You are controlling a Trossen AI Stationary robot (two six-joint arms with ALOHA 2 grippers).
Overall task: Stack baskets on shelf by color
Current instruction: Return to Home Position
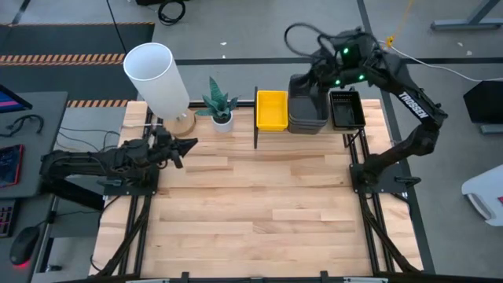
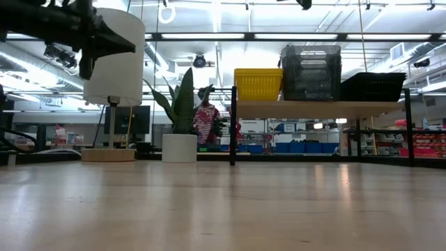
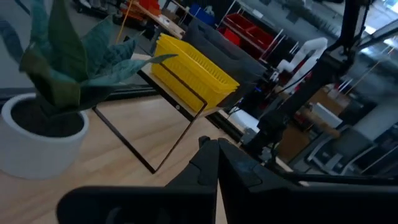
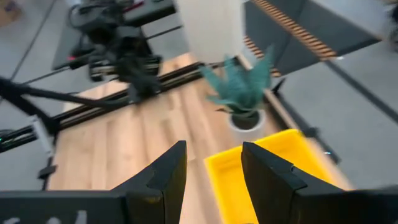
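Bare light-wood tabletop (image 1: 251,204) fills the middle and near side of the table, open from edge to edge. Along the far edge stand a white-shaded lamp (image 1: 156,75) and a potted plant (image 1: 221,102), then the shelf (image 2: 320,106) with black posts at its ends. On its plank sit three stacks side by side: yellow baskets (image 1: 272,108) nearest the plant, grey bins (image 1: 306,118) in the middle, black mesh baskets (image 1: 346,110) at the far end. Only the low view shows their heights: grey tallest, black lowest. It also shows a person (image 2: 207,118) in a red-and-white striped top far behind the plant.

The left gripper (image 3: 214,149) hovers level with the lamp shade, fingers pressed together. The right gripper (image 4: 214,168) hangs above the shelf's back edge, fingers apart and empty.
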